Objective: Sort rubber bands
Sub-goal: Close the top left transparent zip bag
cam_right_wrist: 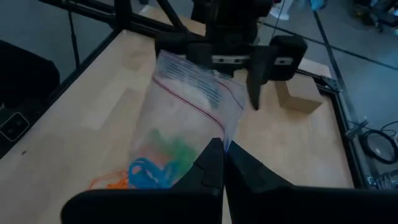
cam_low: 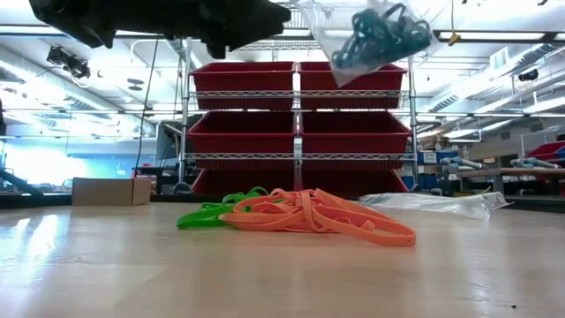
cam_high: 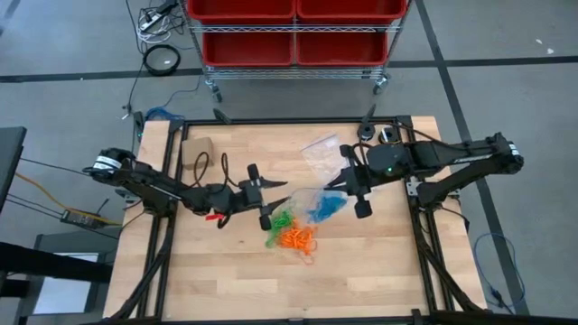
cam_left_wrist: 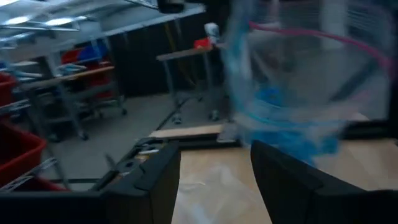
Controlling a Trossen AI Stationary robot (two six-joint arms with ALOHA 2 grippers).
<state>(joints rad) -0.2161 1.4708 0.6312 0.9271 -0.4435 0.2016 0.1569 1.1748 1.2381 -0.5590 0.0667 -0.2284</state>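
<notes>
- The left arm reaches in from the table's left edge toward the middle; its left claw has its fingers spread apart and holds nothing, just beside one edge of a clear plastic zip bag.
- The right arm comes in from the right edge, bent at the elbow; its right claw is pinched fully together on the edge of that bag, which hangs lifted off the table with its pink-striped mouth toward the left claw.
- A cluster of bright blue rubber bands sits inside the lifted bag; from table height they show high above the wood.
- A loose heap of orange rubber bands lies on the pale wooden table near the middle, touching a smaller bunch of green rubber bands beside it.
- A second clear plastic bag lies flat toward the far edge, and a small tan cardboard box stands near the far left corner.
- The near half of the table is bare wood, well apart from both arms.
</notes>
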